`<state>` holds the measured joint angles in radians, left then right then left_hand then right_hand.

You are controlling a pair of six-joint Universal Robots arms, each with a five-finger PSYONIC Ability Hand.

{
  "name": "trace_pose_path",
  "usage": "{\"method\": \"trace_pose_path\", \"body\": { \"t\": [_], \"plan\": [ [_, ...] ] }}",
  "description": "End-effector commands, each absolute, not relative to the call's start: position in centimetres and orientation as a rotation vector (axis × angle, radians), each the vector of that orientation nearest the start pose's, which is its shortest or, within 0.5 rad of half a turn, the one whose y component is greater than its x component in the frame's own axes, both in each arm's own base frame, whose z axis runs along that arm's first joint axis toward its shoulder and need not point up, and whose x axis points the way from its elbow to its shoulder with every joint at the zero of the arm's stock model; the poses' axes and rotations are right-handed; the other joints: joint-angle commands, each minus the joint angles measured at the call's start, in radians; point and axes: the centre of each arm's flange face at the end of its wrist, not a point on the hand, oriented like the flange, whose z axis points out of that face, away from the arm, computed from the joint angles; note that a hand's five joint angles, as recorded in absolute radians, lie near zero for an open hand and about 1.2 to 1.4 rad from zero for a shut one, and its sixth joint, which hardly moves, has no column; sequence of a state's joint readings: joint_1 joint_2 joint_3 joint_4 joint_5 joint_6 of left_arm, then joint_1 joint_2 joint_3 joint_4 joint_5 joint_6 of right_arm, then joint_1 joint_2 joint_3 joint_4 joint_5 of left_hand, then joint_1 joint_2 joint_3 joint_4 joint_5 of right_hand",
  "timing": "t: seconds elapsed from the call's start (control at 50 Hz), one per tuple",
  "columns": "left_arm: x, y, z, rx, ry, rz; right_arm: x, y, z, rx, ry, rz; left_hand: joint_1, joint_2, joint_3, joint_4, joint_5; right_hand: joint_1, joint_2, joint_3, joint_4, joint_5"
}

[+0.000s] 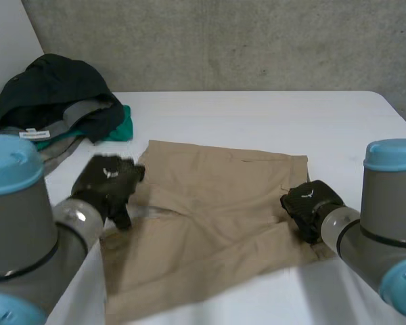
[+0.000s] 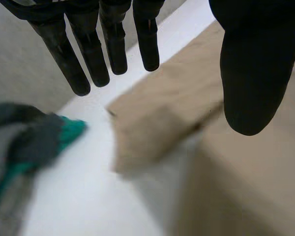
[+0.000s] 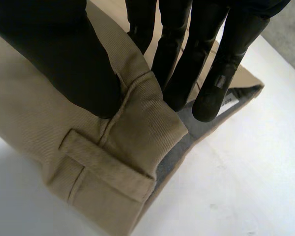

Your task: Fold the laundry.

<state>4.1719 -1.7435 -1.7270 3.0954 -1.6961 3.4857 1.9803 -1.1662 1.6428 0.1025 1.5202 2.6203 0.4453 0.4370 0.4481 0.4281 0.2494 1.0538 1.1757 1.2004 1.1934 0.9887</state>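
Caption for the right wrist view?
Right hand pinches the waistband of the tan shorts beside a belt loop, on the white table.

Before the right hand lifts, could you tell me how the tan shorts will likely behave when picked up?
Probably floppy: the tan shorts lie flat with soft creases, so they should droop from the right hand pinching the waistband. The weave looks coarse, so likely not slippery. The waistband, doubled with a belt loop, seems stiffer.

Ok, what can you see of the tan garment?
The tan garment is twill-looking cloth, lying mostly flat and creased on the white table. Its waistband edge, with a belt loop and grey lining, is pinched between the right hand's thumb and fingers. The left hand hovers open over its opposite edge.
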Motion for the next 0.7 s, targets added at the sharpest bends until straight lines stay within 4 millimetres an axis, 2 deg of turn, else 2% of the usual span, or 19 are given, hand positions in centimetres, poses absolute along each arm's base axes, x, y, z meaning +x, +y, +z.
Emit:
{"method": "trace_pose_path", "body": {
  "t": [0.02,0.1,0.24,0.32,0.4,0.48,0.5,0.56,0.58,0.64,0.7],
  "plan": [
    [-24.8,-15.9,20.0,0.906,2.748,-1.556,24.8,-23.9,15.1,-1.241,2.482,-1.443,-0.02,-0.012,-0.023,-0.003,0.001,0.342,0.221,0.196,0.203,0.233],
    [-24.4,-15.6,19.2,0.89,2.852,-1.446,24.8,-23.7,14.9,-1.256,2.471,-1.431,-0.026,-0.018,-0.029,-0.009,-0.005,0.342,0.221,0.196,0.203,0.233],
    [-23.9,-16.2,16.8,0.87,2.9,-1.294,24.5,-23.2,14.5,-1.308,2.45,-1.403,-0.023,-0.015,-0.026,-0.006,-0.002,0.342,0.221,0.196,0.203,0.233],
    [-24.0,-15.8,16.0,0.904,2.912,-1.229,23.8,-23.6,15.0,-1.287,2.463,-1.427,-0.003,0.005,-0.006,0.014,0.019,0.342,0.221,0.196,0.203,0.233],
    [-24.3,-14.8,15.6,0.961,2.913,-1.184,23.4,-24.0,15.1,-1.268,2.474,-1.441,0.149,0.158,0.147,0.167,0.171,0.342,0.221,0.196,0.203,0.233],
    [-24.6,-13.7,15.7,1.038,2.904,-1.15,23.2,-24.0,15.1,-1.266,2.478,-1.442,0.463,0.472,0.46,0.48,0.485,0.342,0.221,0.196,0.203,0.233],
    [-24.7,-13.3,15.7,1.063,2.903,-1.129,23.2,-24.0,15.2,-1.268,2.477,-1.443,0.621,0.629,0.618,0.638,0.642,0.342,0.221,0.196,0.203,0.233],
    [-24.6,-12.8,15.7,1.112,2.89,-1.085,23.1,-23.9,15.6,-1.282,2.469,-1.461,0.792,0.801,0.789,0.809,0.814,0.342,0.221,0.196,0.203,0.233],
    [-24.6,-12.4,15.7,1.153,2.873,-1.053,23.1,-23.8,15.7,-1.29,2.47,-1.461,0.912,0.92,0.909,0.929,0.933,0.342,0.221,0.196,0.203,0.233],
    [-24.5,-11.8,15.8,1.258,2.822,-0.999,23.0,-23.4,16.0,-1.325,2.461,-1.47,0.951,0.959,0.948,0.968,0.972,0.342,0.221,0.196,0.203,0.233],
    [-24.6,-12.1,16.0,1.301,2.774,-1.014,22.8,-22.9,16.2,-1.373,2.454,-1.47,0.951,0.959,0.948,0.968,0.972,0.342,0.221,0.196,0.203,0.233]
  ]
}}
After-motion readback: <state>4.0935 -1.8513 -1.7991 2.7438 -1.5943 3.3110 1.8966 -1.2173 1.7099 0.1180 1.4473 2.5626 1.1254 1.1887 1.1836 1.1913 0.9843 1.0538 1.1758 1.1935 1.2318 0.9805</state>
